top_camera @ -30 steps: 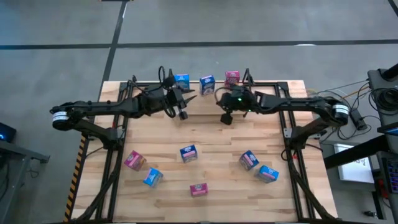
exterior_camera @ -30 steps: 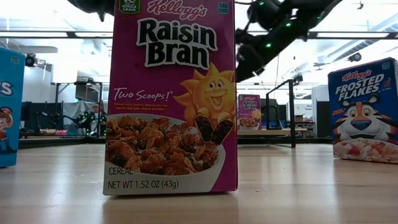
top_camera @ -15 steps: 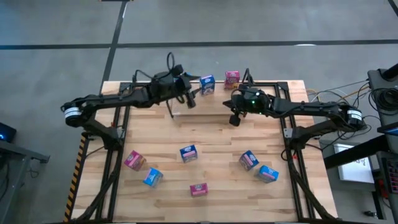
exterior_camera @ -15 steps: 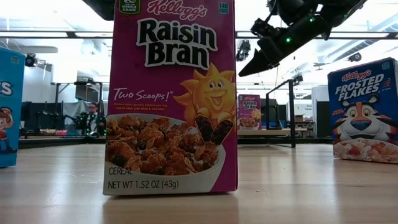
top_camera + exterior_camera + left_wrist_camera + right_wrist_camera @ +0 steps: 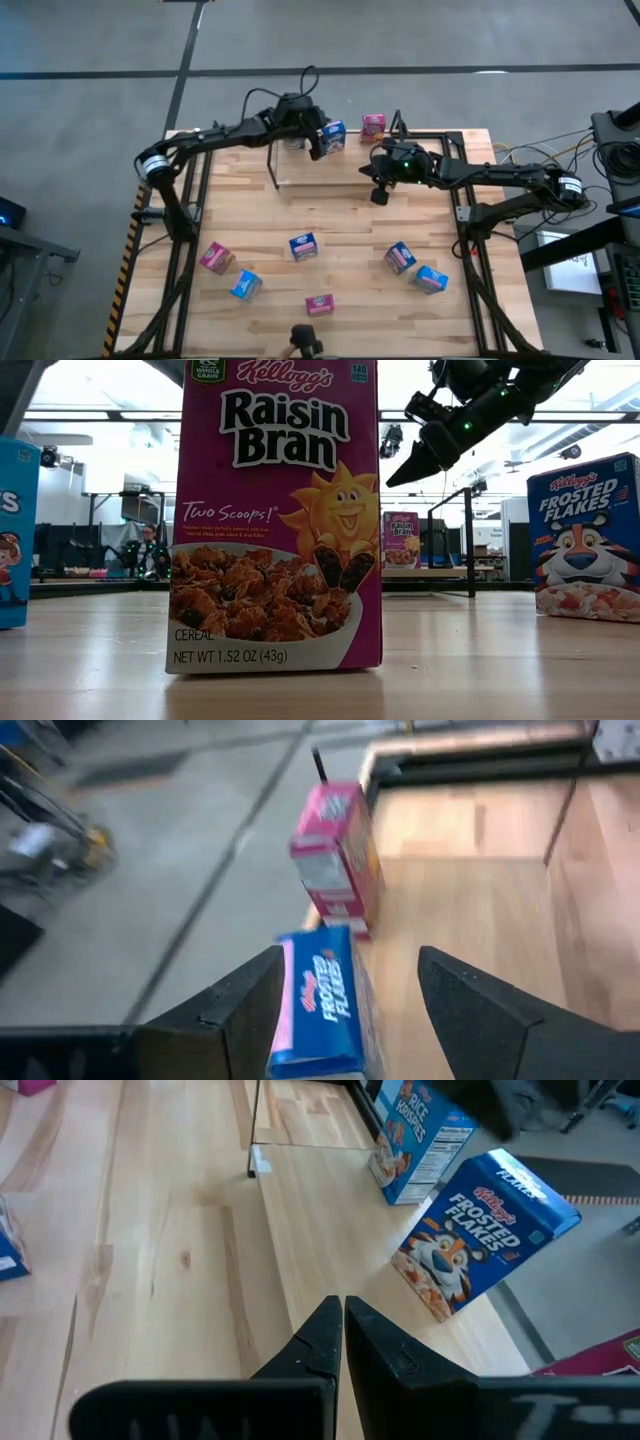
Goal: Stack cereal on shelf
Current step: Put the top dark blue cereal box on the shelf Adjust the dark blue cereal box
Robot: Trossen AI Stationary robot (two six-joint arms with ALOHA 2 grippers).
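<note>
Left end effector [image 5: 345,1010] open, fingers astride blue Frosted Flakes cereal box [image 5: 318,1000] on shelf at far counter edge, beside pink box [image 5: 338,855]; right end effector [image 5: 343,1330] closed, empty, over pale wooden counter [image 5: 170,1280]

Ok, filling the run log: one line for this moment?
left end effector: open by Frosted Flakes box | right end effector: shut, above table

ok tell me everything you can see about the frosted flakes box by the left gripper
The Frosted Flakes box is a small blue cardboard carton with white lettering and a tiger on its front. It stands on the shelf at the table's far edge, between a Rice Krispies box and a pink box. The open left gripper straddles it.
</note>
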